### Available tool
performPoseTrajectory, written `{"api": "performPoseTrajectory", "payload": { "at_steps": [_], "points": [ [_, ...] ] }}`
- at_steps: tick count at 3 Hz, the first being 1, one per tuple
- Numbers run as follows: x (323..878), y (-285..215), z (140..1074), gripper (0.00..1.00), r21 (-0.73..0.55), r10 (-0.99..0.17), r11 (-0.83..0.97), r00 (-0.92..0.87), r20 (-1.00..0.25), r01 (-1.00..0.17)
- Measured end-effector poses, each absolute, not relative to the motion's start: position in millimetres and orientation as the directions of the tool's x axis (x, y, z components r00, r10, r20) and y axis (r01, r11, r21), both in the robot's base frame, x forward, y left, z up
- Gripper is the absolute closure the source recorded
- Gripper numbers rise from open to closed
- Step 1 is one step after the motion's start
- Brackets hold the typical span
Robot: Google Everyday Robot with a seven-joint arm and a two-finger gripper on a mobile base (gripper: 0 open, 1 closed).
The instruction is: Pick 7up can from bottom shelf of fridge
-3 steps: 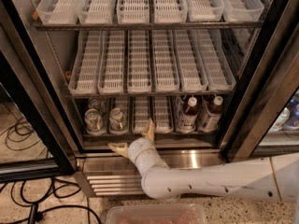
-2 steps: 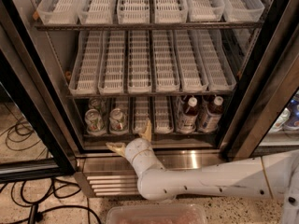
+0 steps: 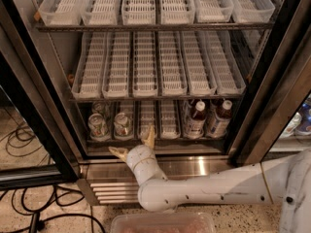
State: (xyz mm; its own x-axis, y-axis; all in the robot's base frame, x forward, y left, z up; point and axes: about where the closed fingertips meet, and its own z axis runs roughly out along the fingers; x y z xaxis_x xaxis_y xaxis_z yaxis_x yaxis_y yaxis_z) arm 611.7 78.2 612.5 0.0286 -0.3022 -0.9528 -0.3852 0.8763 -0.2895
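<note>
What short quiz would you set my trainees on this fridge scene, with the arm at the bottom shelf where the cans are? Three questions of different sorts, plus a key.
1. Count: how many cans stand in the front row of the bottom shelf?
2. Choose: in the camera view, the bottles on that shelf stand at the A) left end, B) middle, C) right end.
3. True or false: the gripper is shut on a can.

Key: 1) Two. 2) C. 3) False: the gripper is open and empty, just in front of the bottom shelf's rail, close to the cans.
</note>
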Motion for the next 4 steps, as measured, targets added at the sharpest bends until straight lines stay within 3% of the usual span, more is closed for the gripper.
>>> {"api": "performPoseTrajectory", "payload": {
  "at_steps": [3,4],
  "points": [
    [617,88,611,0.21,-0.292,-0.293,0.884,0.052,-0.955,-0.365],
    [621,93,610,0.31,-0.287,-0.288,0.887,0.051,-0.956,-0.362]
  ]
}}
